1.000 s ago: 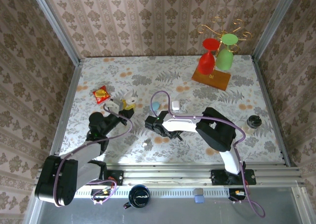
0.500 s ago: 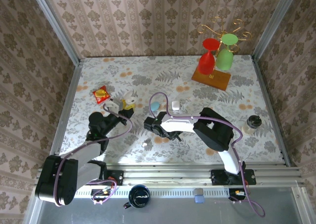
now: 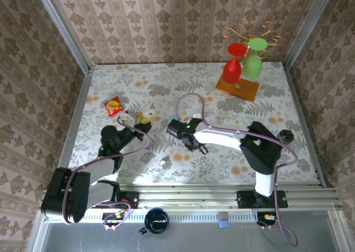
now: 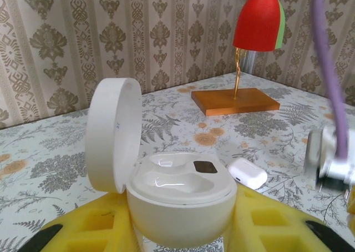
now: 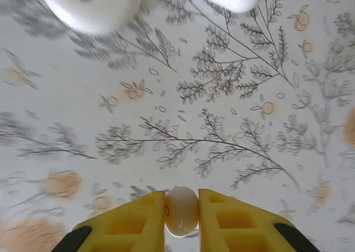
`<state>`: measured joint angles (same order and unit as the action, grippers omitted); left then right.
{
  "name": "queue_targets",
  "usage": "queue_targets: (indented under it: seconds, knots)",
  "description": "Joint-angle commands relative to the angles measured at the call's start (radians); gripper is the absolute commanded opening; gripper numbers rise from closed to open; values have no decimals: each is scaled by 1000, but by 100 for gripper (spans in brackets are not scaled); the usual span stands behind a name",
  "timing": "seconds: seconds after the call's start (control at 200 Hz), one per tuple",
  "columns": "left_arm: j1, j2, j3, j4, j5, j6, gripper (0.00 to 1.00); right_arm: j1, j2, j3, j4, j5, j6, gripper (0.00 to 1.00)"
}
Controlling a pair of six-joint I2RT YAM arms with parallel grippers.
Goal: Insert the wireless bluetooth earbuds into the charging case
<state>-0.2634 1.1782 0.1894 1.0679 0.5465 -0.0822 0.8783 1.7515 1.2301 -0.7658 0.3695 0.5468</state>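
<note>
- Earbud (image 5: pixel 181 211), a small white egg-like shape, is pinched between the yellow pads of the right hand (image 5: pixel 182 201), just above the flowered worktop (image 5: pixel 66 119).
- Charging case (image 4: pixel 180 205) is clamped between the yellow fingers of the left hand (image 4: pixel 183 232). Its lid (image 4: pixel 113 132) stands flipped up on the left of the wrist view, and the glossy sockets face upward and look empty.
- Seen from above, the two hands are near each other at the middle of the worktop, not touching.
- Second earbud (image 3: pixel 162 162) lies loose on the worktop, nearer the arm bases, between the two arms.
- The step in hand is likely carrying the pinched earbud to the open case.
- To do it well, the left hand should hold the case level and steady.
- The right hand should approach from the side away from the raised lid, line the earbud up over one socket, lower it gently, and let go only once it is seated.
</note>
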Motion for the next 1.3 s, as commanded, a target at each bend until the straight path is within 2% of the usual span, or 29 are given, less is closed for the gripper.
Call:
queue_targets:
  seconds: [0.0,0.165,0.5,0.62,0.645,0.79,0.955,1.295]
  knots:
    - [-17,18,-6,86,36,3,18,-86,-115,-93,196,-297,92,21]
    - [-79,50,13,82,28,70,18,-209,-235,-226,400,-592,173,21]
    - [-176,172,76,178,44,99,18,-386,-394,-383,615,-930,262,21]
    - [-186,225,101,201,66,99,18,-414,-429,-392,655,-987,283,21]
    - [-220,232,107,201,71,102,18,-418,-433,-394,670,-1000,293,21]
    - [-267,260,135,202,84,122,18,-422,-440,-367,707,-1066,336,22]
    - [-323,277,149,203,70,179,18,-420,-446,-319,713,-1095,354,22]
    - [-367,317,176,214,50,208,18,-400,-426,-287,784,-1108,417,20]
